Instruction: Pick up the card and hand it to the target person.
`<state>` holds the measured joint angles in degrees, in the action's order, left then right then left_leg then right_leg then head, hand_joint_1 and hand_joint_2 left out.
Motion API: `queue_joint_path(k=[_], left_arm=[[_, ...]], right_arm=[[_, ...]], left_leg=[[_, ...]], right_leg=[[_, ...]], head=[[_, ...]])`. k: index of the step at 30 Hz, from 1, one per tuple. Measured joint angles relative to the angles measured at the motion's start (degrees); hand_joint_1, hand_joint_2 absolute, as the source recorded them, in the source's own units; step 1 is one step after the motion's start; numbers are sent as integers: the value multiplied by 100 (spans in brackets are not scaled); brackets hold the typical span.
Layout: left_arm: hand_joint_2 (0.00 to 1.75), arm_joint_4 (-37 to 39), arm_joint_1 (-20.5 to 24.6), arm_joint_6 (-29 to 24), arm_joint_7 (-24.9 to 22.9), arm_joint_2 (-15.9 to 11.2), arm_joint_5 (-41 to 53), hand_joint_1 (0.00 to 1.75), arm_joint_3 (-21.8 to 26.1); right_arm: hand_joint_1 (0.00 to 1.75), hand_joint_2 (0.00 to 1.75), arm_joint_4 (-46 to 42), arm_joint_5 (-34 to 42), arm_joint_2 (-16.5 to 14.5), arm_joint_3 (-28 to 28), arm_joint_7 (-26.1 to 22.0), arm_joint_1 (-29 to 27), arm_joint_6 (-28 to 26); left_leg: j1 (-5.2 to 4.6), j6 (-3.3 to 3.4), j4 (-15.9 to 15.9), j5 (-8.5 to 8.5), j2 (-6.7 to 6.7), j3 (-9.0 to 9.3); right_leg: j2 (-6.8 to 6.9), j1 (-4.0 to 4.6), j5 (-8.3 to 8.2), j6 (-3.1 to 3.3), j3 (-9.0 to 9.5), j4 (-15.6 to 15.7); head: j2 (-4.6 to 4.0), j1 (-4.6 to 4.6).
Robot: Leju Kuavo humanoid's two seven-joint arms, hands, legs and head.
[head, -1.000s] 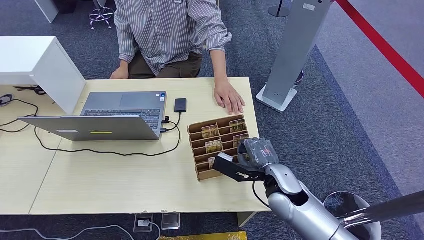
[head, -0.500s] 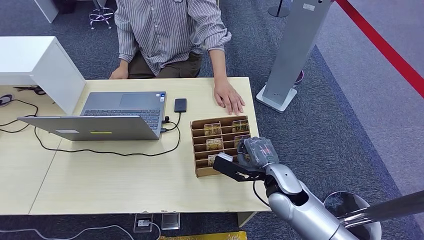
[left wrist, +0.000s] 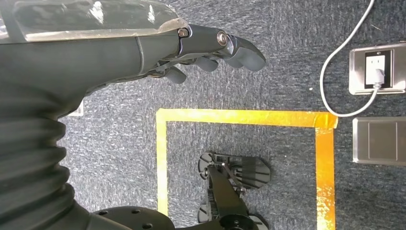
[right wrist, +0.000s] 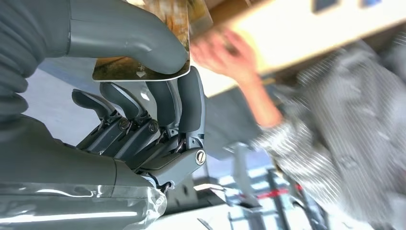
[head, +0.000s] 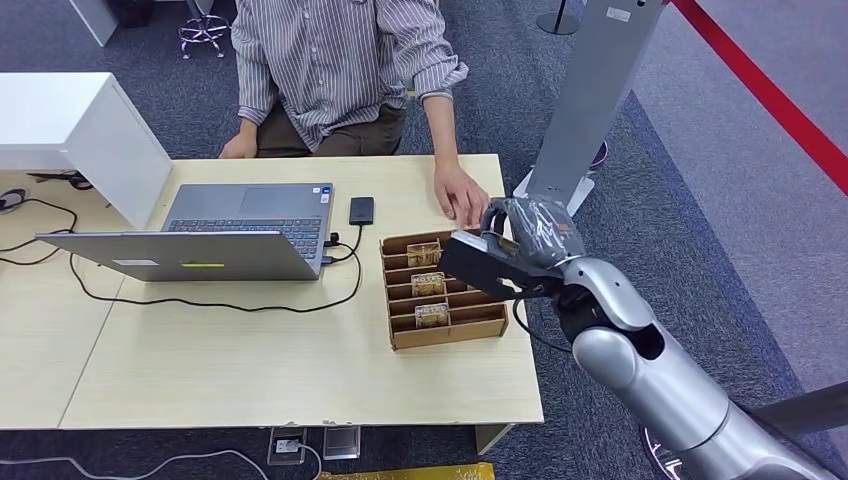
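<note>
My right hand (head: 522,243) hovers above the far right corner of the cardboard card rack (head: 450,326), close to the person's hand (head: 458,194) resting on the table. In the right wrist view a golden-brown card (right wrist: 117,68) is pinched between the thumb (right wrist: 129,33) and the dark fingers (right wrist: 184,103). In the head view the right wrist camera looks like a dark flat slab sticking out from the hand toward the rack. Other cards (head: 428,285) stand in the rack's slots. My left hand (left wrist: 210,45) hangs over the carpet with loosely extended fingers, holding nothing.
The person in a striped shirt (head: 340,60) sits at the table's far side. An opened laptop (head: 235,225), its cable and a black phone (head: 361,210) lie left of the rack. A white box (head: 75,125) stands far left, a grey pillar (head: 590,90) on the right.
My right hand has risen from the rack's near right corner and moved toward the person, carrying a card. The rack has shifted slightly. The person's hand has stayed on the table.
</note>
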<state>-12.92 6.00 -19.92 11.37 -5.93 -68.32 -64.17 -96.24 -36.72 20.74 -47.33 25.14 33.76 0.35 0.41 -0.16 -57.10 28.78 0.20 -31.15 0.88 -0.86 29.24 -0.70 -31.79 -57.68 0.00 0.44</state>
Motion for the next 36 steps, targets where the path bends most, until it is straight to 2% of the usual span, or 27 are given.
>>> queue_joint_path(k=[4,7,11,17,22,25,26,29,36], left_arm=[[175,0,-1,13,-1,-4,8,0,0],[175,0,19,29,-26,-3,61,0,0],[175,0,108,55,-115,13,148,0,-3],[175,0,206,54,-184,45,221,0,-12],[175,0,240,66,-225,56,256,0,-20],[175,0,243,72,-225,61,280,0,-23],[131,0,241,74,-223,62,294,0,-27],[0,0,235,84,-228,62,317,0,-51],[0,0,204,-20,-227,62,209,0,-63]], right_arm=[[175,175,-446,422,46,33,-89,603,236],[175,175,-510,542,-12,9,-404,971,109],[175,175,-37,344,-312,-90,-1145,1374,-707],[175,175,1170,47,-757,-260,-1846,1558,-1971],[175,175,2176,-10,-1050,-392,-2068,1591,-2377],[44,175,2593,0,-1161,-461,-2096,1574,-2425],[0,175,2683,8,-1181,-479,-2087,1564,-2432],[0,175,2894,50,-1207,-521,-2039,1532,-2451],[0,175,2976,340,-1204,-537,-1934,1428,-2499]], left_leg=[[0,0,0,0,0,-1],[1,0,1,0,-1,-3],[1,0,1,-1,-2,-5],[1,0,1,-2,-5,-5],[1,-1,1,-1,-7,-6],[1,-1,1,-1,-7,-5],[1,-1,1,-2,-8,-5],[1,0,1,-2,-8,-4],[0,0,-1,-2,-5,-5]], right_leg=[[-1,0,0,0,-1,-1],[1,1,0,0,0,-1],[2,1,0,0,2,-4],[4,1,0,0,3,-5],[2,1,0,0,-2,-5],[3,1,0,0,-1,-5],[3,1,0,0,-1,-5],[4,1,0,0,-1,-5],[1,1,0,0,-3,-5]], head=[[1,1],[1,-8],[0,-8],[1,3],[1,1],[1,-4],[1,-6],[0,-10],[1,5]])
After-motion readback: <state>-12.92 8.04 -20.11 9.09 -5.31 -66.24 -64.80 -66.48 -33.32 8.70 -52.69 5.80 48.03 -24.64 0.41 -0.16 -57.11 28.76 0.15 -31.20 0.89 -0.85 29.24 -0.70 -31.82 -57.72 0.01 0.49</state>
